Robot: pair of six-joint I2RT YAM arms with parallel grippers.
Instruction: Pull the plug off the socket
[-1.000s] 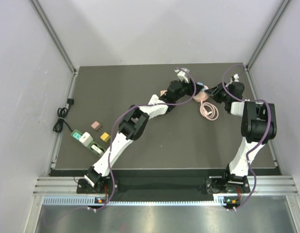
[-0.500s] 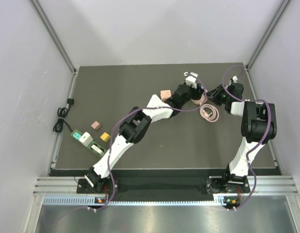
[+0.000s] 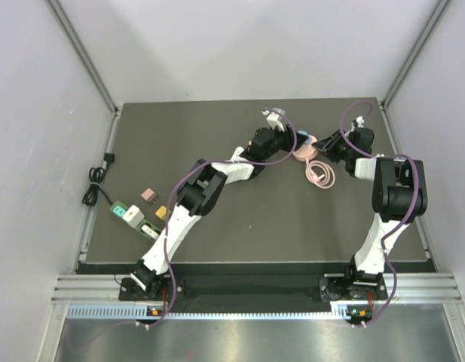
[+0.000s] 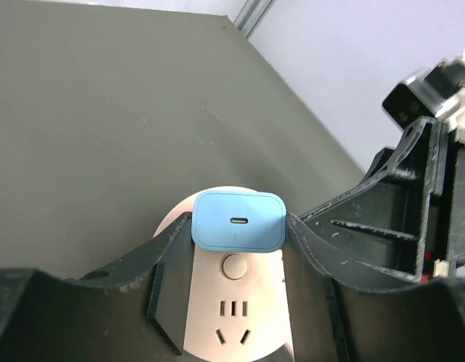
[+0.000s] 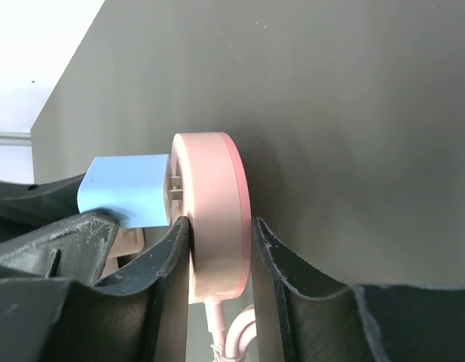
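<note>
- I am working the extraction step. The blue plug (image 4: 238, 215) is sitting in the round pink socket (image 5: 217, 173) at the far right part of the bench (image 3: 187, 151), between my two arms.
- My left pincer (image 4: 238, 231) is clenching the plug by its two side faces, and the plug's small port is facing the left wrist camera.
- My right pincer (image 5: 217, 235) is grasping the socket disc across its thickness, with one finger on the plug-side face and one on the back.
- The prongs (image 5: 174, 186) are showing in a narrow gap between the plug body and the socket face. I am therefore judging the plug to be partly withdrawn, not free.
- The next move is calling for a straight pull along the prong axis, with the left arm drawing away while the right arm braces the socket. Any twist is likely to bind the prongs.
- The pink cable (image 3: 321, 173) is lying coiled on the bench near the socket, so I am expecting slack during separation.
</note>
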